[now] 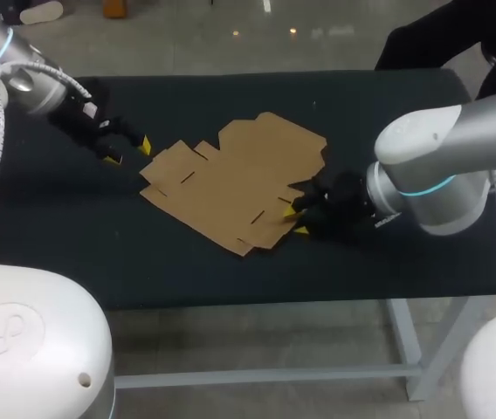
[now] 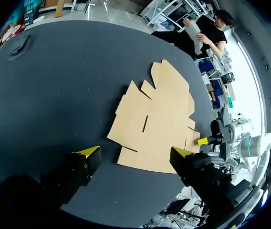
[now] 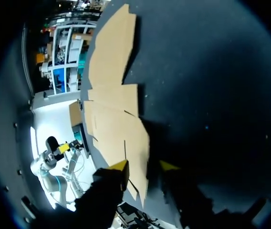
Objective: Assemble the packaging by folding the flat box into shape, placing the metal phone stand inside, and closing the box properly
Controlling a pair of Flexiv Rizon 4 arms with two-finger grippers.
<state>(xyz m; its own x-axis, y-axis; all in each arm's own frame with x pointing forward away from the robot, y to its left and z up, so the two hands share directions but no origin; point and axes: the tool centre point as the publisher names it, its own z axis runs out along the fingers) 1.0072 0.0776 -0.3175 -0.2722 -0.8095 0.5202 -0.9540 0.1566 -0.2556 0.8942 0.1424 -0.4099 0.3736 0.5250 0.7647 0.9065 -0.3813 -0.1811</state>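
The flat brown cardboard box (image 1: 230, 188) lies unfolded in the middle of the black table (image 1: 388, 113). My left gripper (image 1: 129, 152) hovers just off the box's left edge, open, with nothing between its fingers; in the left wrist view the box (image 2: 159, 119) lies ahead of it (image 2: 135, 152). My right gripper (image 1: 296, 220) is at the box's near right corner. In the right wrist view a flap of the box (image 3: 111, 119) runs between its fingers (image 3: 143, 166), with a dark gap left on one side. No metal phone stand shows in any view.
A small dark object (image 2: 18, 47) rests near a far corner of the table in the left wrist view. Bare black table surrounds the box on all sides, and the table's front edge (image 1: 257, 301) is well away from my right gripper.
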